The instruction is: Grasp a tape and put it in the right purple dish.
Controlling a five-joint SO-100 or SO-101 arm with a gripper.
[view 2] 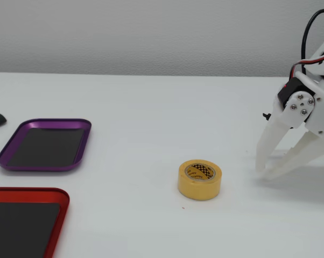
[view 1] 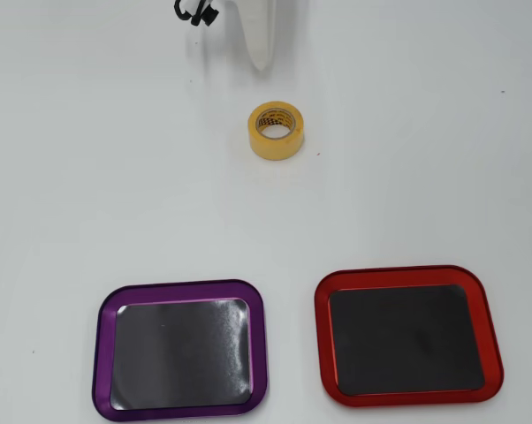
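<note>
arm: low, right in fixed view | hand (view 2: 262, 172): fingers closed, empty

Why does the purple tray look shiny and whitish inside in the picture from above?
In the overhead view, light glares off the purple dish's dark mat, washing it pale grey. In the fixed view the same mat looks evenly dark, and soft shadows sit under the tape and beside the hand.

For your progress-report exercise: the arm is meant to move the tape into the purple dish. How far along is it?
Nothing is finished yet. The tape sits on the table, untouched, and the purple dish holds nothing; so does the red dish. In hand: the hand stands beside the tape in the fixed view, fingers closed, tips near the table. Left: closing on the tape, lifting it, carrying it to the purple dish and releasing.
</note>
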